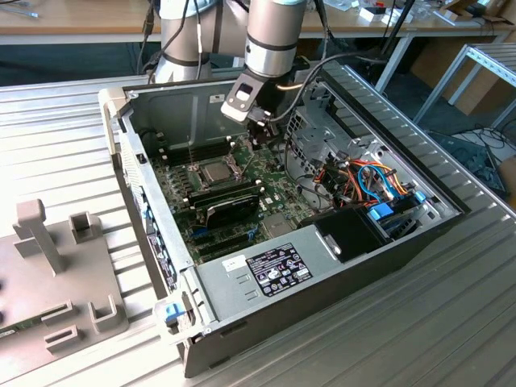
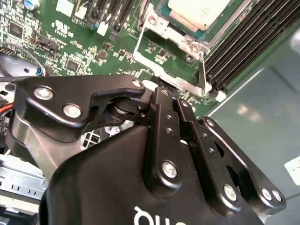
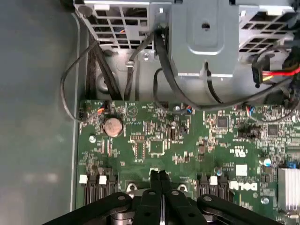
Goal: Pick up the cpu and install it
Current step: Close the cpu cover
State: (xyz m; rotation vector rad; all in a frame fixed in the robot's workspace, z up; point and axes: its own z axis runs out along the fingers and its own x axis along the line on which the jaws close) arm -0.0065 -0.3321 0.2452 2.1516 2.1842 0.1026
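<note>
On mobo [image 1: 270,173], cpu [image 1: 216,171] seated, claw [image 3: 161,174] pinched together, just beside

Unreadable small print on power supply label [image 1: 278,270]

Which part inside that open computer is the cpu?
Look inside the open computer case, at the green motherboard. On it sits the cpu, a small flat square. Its dull silver top sets it apart from the black card beside it.
</note>
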